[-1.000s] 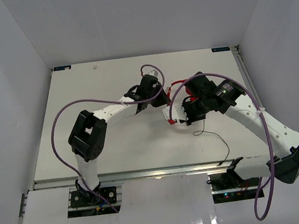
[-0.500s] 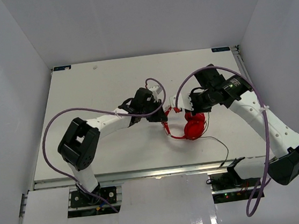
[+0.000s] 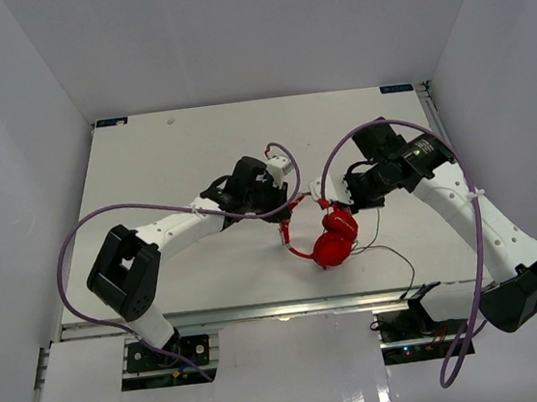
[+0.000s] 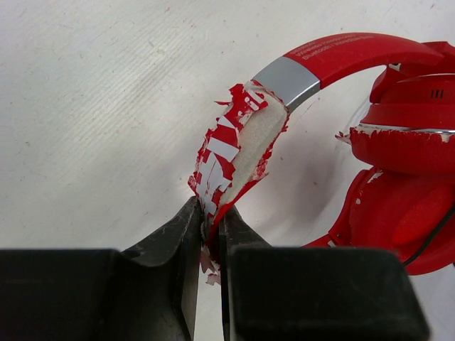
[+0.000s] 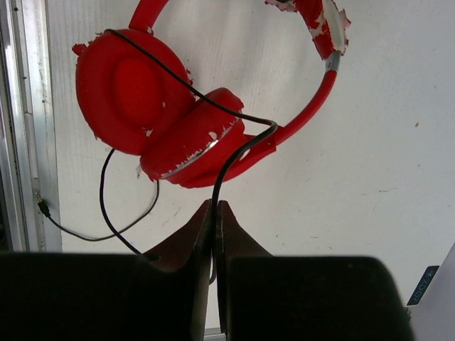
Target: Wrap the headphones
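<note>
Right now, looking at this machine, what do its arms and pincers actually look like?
The left arm and right arm are slim white tubes linked by chunky black joints. A thick purple cable loops loosely along each. The left pincer and right pincer each have two black fingers, blocky at the base and tapering to thin tips. I see no readable markings.

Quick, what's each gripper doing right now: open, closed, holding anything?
Left gripper: closed on the headphones' peeling headband.
Right gripper: closed on the thin black cable.
</note>
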You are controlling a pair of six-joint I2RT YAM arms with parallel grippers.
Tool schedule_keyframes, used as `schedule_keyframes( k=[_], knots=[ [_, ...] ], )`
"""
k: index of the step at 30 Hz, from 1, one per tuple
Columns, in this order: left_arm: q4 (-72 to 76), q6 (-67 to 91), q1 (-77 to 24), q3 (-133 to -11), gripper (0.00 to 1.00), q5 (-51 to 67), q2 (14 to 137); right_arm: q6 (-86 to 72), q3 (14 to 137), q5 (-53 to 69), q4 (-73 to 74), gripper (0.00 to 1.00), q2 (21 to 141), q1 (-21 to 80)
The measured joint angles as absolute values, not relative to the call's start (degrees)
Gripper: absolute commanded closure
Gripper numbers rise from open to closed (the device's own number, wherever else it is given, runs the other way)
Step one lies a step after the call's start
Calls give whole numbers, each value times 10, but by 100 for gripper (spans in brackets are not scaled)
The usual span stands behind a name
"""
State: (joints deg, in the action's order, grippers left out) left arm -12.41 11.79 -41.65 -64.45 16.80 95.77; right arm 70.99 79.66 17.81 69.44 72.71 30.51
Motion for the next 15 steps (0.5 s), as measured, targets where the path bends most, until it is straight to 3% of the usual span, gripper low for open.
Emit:
schedule_keyframes(
  k=[15],
  knots=[
    [-109,103,-416,-561,100,240,833,648,747,184,601,92,739,234]
  ],
)
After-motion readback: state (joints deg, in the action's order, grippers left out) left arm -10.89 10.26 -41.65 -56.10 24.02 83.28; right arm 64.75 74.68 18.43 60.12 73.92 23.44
